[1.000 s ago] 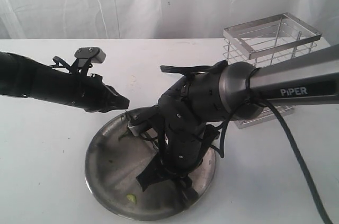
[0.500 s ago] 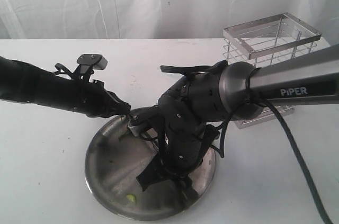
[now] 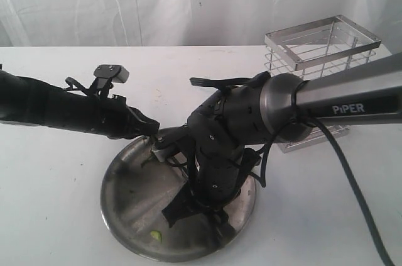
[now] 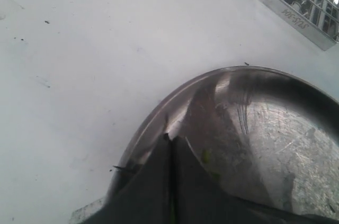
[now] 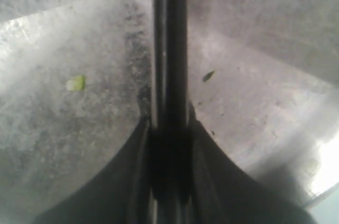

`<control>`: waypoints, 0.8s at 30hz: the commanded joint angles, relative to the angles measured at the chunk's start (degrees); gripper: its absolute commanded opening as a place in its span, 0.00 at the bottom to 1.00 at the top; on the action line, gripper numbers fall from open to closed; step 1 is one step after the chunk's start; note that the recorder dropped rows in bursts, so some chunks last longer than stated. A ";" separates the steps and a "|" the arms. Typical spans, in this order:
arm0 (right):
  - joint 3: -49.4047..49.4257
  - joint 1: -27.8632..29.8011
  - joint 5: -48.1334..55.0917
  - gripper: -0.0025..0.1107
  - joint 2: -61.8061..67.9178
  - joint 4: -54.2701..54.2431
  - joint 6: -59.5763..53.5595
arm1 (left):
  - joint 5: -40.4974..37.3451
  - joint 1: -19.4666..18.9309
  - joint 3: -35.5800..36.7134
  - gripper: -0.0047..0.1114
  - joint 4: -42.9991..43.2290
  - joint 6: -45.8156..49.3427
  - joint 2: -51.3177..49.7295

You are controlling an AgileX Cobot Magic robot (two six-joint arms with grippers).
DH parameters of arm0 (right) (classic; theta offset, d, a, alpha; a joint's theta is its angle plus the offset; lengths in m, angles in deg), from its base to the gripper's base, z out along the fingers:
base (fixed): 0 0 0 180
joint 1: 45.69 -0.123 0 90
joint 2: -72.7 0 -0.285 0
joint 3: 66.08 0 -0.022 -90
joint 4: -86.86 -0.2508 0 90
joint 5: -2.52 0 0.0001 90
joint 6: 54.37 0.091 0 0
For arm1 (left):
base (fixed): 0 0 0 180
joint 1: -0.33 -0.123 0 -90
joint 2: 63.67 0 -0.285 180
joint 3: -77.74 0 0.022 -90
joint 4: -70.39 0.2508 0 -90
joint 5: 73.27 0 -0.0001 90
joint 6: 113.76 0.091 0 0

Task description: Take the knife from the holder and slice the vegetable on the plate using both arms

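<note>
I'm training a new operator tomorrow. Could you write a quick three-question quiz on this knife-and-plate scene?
1. True or false: the right gripper is closed on the knife.
2. The left gripper has its tip: A) over the rim of the plate; B) over the plate's middle; C) raised high, nowhere near the plate.
3. What colour is the small loose slice lying on the plate?
Key: 1 true; 2 A; 3 light green.
</note>
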 commanded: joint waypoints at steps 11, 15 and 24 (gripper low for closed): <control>-0.11 0.00 5.61 0.02 -1.47 0.01 0.24 | -1.32 -0.05 0.21 0.04 0.51 0.42 0.12; -0.11 0.00 6.68 0.02 -3.66 0.01 0.24 | -2.50 -0.05 0.21 0.04 0.44 0.42 0.12; -0.11 0.00 8.96 0.02 -4.41 -0.24 0.24 | -3.68 2.02 0.21 0.04 0.85 0.42 0.12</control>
